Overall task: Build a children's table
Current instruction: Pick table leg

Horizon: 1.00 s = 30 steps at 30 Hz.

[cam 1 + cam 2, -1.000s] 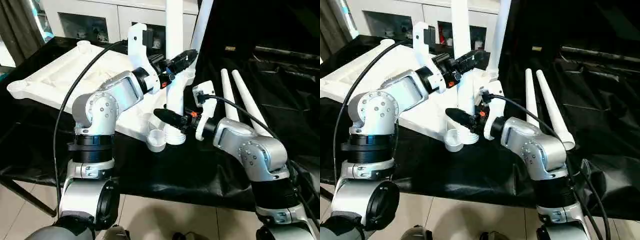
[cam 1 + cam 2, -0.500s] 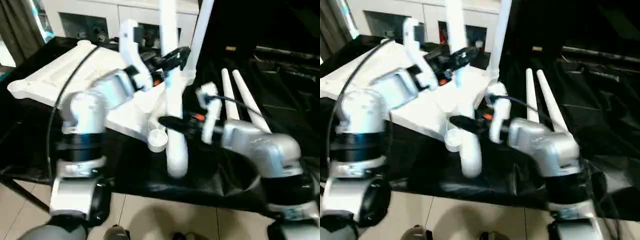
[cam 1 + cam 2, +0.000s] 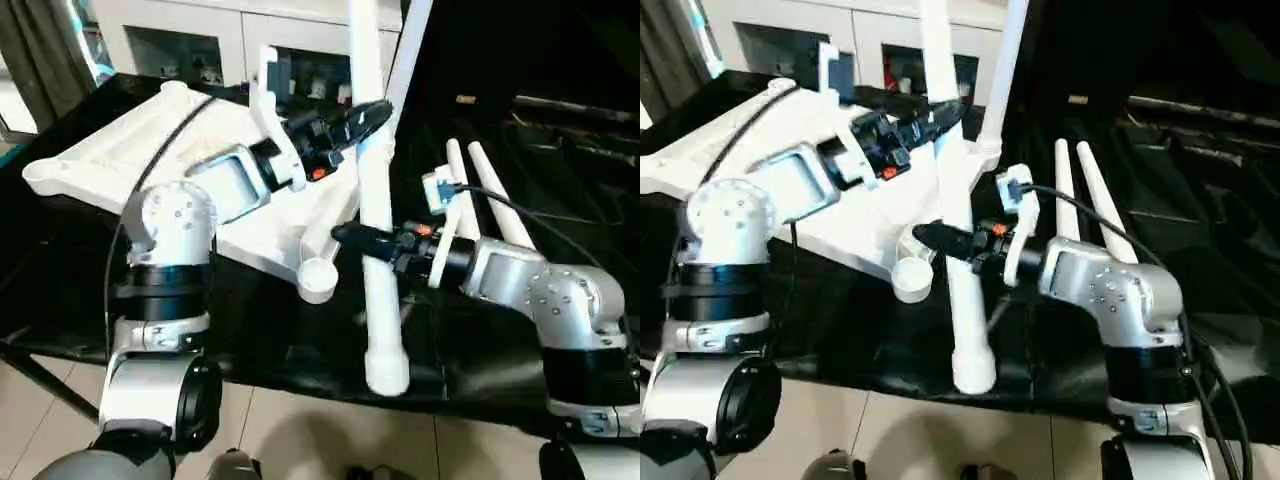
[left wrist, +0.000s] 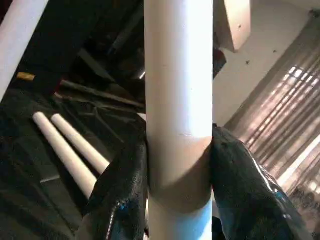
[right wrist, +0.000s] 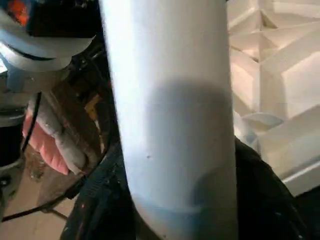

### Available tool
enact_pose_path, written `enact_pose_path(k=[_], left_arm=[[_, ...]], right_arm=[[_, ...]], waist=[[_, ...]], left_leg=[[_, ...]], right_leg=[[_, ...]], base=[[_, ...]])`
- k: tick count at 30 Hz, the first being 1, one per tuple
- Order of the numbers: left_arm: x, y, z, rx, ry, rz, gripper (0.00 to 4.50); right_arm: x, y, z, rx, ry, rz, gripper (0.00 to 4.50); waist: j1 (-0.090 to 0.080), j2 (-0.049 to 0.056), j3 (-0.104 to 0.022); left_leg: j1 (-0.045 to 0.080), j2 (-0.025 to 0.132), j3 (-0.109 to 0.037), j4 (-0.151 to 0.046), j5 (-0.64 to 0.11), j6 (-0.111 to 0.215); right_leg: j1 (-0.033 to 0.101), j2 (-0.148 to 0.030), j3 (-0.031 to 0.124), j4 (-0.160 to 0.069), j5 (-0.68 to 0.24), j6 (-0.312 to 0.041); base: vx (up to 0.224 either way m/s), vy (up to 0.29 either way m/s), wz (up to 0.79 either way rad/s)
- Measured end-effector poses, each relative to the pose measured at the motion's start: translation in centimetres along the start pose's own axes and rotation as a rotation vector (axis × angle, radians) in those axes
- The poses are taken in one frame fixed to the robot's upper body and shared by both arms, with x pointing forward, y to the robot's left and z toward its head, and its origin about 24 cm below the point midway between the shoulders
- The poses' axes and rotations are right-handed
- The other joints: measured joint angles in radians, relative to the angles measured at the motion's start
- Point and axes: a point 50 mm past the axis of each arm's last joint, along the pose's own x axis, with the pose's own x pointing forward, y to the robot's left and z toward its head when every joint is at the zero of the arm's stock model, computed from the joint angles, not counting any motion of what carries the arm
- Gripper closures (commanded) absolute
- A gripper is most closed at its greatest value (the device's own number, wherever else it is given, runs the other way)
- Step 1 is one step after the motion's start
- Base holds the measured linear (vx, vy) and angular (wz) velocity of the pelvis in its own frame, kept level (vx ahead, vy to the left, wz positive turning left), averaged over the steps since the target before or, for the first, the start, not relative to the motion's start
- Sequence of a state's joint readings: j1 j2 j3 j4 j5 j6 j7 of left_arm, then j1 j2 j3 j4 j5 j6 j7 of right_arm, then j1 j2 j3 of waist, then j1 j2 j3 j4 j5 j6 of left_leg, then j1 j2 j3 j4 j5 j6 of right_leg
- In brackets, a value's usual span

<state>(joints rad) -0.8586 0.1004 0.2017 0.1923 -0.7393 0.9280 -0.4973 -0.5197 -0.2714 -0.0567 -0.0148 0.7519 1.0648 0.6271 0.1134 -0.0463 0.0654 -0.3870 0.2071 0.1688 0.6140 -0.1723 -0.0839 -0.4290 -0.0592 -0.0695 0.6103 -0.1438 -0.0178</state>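
A: Upper left of the head view, the tabletop (image 3: 120,160) lies upside down on the black cloth (image 3: 300,350), ribs up, a round socket (image 3: 318,270) at its near corner just left of centre.

B: And across it comes the left arm (image 3: 230,180), reaching toward the upper middle of the frame.

A: The left gripper (image 3: 368,112) is clamped on the leg (image 3: 378,250) high up. In the left wrist view both black fingers (image 4: 122,195) press flat against the white tube, one each side.

B: That leg runs from the top edge, centre, steeply down to its wide end (image 3: 386,372) at the lower middle, tilted a touch, stopping just short of the near edge of the cloth. It sits in no socket.

A: Lower down the same leg, the right gripper (image 3: 362,240) has it too, coming in from the right of the frame. The right wrist view has the tube wedged between dark fingers (image 5: 260,195), with the ribbed underside just beyond.

B: So both grippers are closed around one leg, left high, right low.

A: Behind it, a second leg (image 3: 410,45) stands upright in a far socket, top centre.

B: Right of centre, two spare legs (image 3: 480,190) lie side by side on the cloth, touching or nearly so, narrow ends pointing away.

A: Far right, the silver right arm (image 3: 540,290) closes the picture.
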Motion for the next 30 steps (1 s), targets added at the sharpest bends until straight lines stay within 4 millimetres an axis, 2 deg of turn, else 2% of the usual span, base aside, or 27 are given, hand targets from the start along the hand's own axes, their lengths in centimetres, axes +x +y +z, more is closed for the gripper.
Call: enact_pose_path(k=[17, 18, 19, 20, 22, 26, 30], left_arm=[[-0.2, 0.5, 1.0, 0.003, -0.053, 0.033, 2.96], [-0.1, 0.6, 1.0, 0.000, -0.054, 0.035, 2.96], [0.0, 0.7, 1.0, -0.002, -0.055, 0.036, 2.96], [0.0, 0.7, 1.1, -0.002, -0.056, 0.037, 2.96], [-0.1, 0.9, 1.4, 0.012, -0.071, 0.056, 2.96], [-1.1, 1.8, 2.8, 0.049, -0.116, 0.118, 2.96], [-0.8, 1.9, 3.4, 0.053, -0.125, 0.122, 2.96]], right_arm=[[1.0, 0.3, 0.9, -0.084, -0.037, -0.030, 2.78], [1.0, 0.3, 1.0, -0.085, -0.040, -0.031, 2.44], [1.1, 0.3, 1.0, -0.084, -0.043, -0.031, 2.44], [1.1, 0.2, 1.0, -0.080, -0.045, -0.029, 2.10], [1.0, 0.1, 1.2, -0.075, -0.055, -0.035, 2.08], [0.4, -0.3, 1.4, -0.093, -0.047, -0.066, 1.65], [0.0, -0.3, 1.4, -0.105, -0.034, -0.049, 1.64]], waist=[[0.000, 0.000, 0.000], [0.000, 0.000, 0.000], [0.000, 0.000, 0.000], [0.000, 0.000, 0.000], [0.000, 0.000, 0.000], [0.000, 0.000, 0.000], [0.004, 0.000, 0.000]], left_leg=[[0.000, 0.000, 0.000, 0.000, 0.000, 0.000], [0.000, 0.000, 0.000, 0.000, 0.000, 0.000], [0.000, 0.000, 0.000, 0.000, 0.000, 0.000], [0.000, 0.000, 0.000, 0.000, 0.000, 0.000], [0.000, 0.000, 0.000, 0.000, 0.000, 0.000], [0.000, 0.000, 0.000, 0.000, 0.000, 0.000], [0.000, 0.000, 0.000, 0.000, 0.000, 0.000]], right_leg=[[0.000, 0.000, 0.000, 0.000, 0.000, 0.000], [0.000, 0.000, 0.000, 0.000, 0.000, 0.000], [0.000, 0.000, 0.000, 0.000, 0.000, 0.000], [0.000, 0.000, 0.000, 0.000, 0.000, 0.000], [0.000, 0.000, 0.000, 0.000, 0.000, 0.000], [0.000, 0.000, 0.000, 0.000, 0.000, 0.000], [0.000, 0.000, 0.000, 0.000, 0.000, 0.000]], base=[[0.000, 0.000, 0.00], [0.000, 0.000, 0.00], [0.000, 0.000, 0.00], [0.000, 0.000, 0.00], [0.000, 0.000, 0.00], [0.000, 0.000, 0.00], [0.000, 0.000, 0.00]])
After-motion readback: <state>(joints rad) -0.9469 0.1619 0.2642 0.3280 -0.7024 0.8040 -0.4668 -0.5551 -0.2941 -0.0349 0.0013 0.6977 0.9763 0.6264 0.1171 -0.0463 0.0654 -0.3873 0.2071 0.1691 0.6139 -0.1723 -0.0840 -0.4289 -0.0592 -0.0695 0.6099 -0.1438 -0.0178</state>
